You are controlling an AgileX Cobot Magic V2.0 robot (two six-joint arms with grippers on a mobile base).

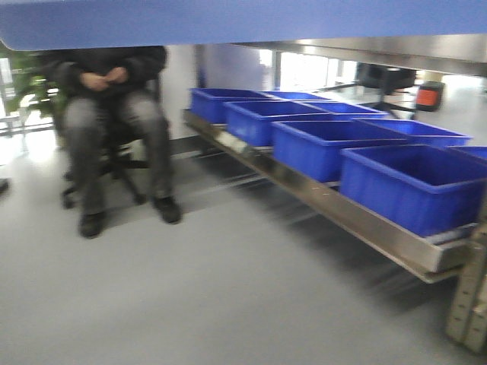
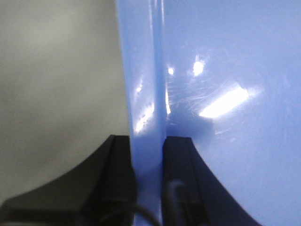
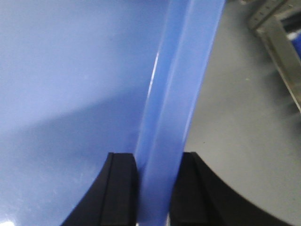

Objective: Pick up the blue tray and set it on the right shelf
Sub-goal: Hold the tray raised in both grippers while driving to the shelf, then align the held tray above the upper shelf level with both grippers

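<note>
The blue tray [image 1: 228, 21] is held up in the air and fills the top edge of the front view, seen from below. My left gripper [image 2: 149, 155] is shut on the tray's left rim [image 2: 146, 94], one black finger on each side. My right gripper [image 3: 157, 174] is shut on the tray's right rim [image 3: 178, 94] the same way. The tray's glossy inside [image 2: 235, 94] shows beside each rim. The right shelf [image 1: 365, 224] is a steel rack running from centre to the right in the front view, with a perforated upright [image 1: 472, 296]; a corner of it shows in the right wrist view [image 3: 282, 33].
Several deep dark-blue bins [image 1: 415, 186] stand in a row on the lower steel shelf. A person [image 1: 114, 122] sits on a wheeled chair at the left. Grey floor [image 1: 190, 289] spreads in front. An upper steel shelf edge [image 1: 426, 57] runs above the bins.
</note>
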